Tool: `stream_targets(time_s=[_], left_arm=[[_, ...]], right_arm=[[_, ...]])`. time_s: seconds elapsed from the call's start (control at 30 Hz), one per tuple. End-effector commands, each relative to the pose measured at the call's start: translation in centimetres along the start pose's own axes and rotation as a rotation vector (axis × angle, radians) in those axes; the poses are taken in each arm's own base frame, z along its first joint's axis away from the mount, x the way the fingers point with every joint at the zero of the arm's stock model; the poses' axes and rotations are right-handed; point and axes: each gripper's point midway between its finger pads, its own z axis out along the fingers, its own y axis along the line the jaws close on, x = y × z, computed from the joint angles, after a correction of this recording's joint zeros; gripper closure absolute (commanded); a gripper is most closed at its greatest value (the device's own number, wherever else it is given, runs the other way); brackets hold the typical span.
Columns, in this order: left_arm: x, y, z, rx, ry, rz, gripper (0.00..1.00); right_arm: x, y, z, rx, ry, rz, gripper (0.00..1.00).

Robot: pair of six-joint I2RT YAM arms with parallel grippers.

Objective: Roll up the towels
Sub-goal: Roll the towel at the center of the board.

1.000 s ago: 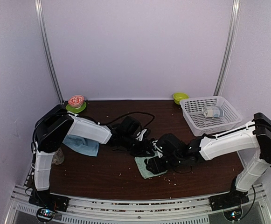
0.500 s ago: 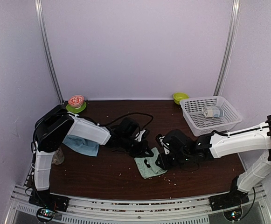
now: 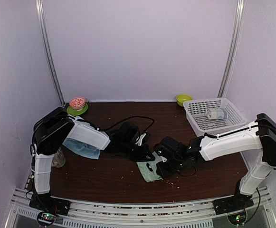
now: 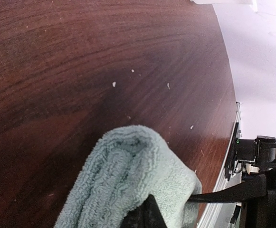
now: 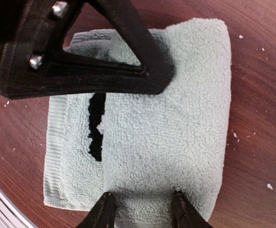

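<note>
Right wrist: right hand (image 5: pixel 142 211), apart, straddles green towel (image 5: pixel 176 123); left hand (image 5: pixel 157 78), together, pins it; shallow pinch could unfold it.

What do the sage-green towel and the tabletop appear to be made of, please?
The sage-green towel looks like cotton terry: a matte, looped, fuzzy pile with a flat woven hem strip, though the fibre is unconfirmed. The tabletop looks like dark wood or wood-look laminate, semi-glossy, with streaked grain.

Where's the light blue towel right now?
In the overhead view, the light blue towel lies on the table's left side, partly tucked under the left arm, well left of the green towel.
</note>
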Motion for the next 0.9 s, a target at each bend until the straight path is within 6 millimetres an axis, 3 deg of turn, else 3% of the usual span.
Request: stream_targets(time_s=[0.0, 0.1, 0.27, 0.57, 0.87], left_arm=[[3.6, 4.7, -0.2, -0.134, 0.083, -0.08, 1.0], [3.7, 4.9, -0.4, -0.15, 0.08, -0.071, 1.0], [3.9, 5.2, -0.5, -0.162, 0.084, -0.068, 1.0], [4.0, 5.2, -0.7, -0.167, 0.087, -0.059, 1.0], [4.4, 5.3, -1.0, -0.175, 0.1, -0.045, 1.0]], right_arm=[[2.1, -1.1, -0.6, 0.039, 0.083, -0.035, 0.5], [-0.5, 0.3, -3.4, -0.072, -0.026, 0.005, 0.39], [-3.0, -1.5, -4.9, -0.182, -0.128, 0.176, 0.37], [-4.3, -3.0, -2.4, -0.377, -0.152, 0.279, 0.41], [-3.1, -5.2, 0.5, -0.254, -0.068, 0.26, 0.44]])
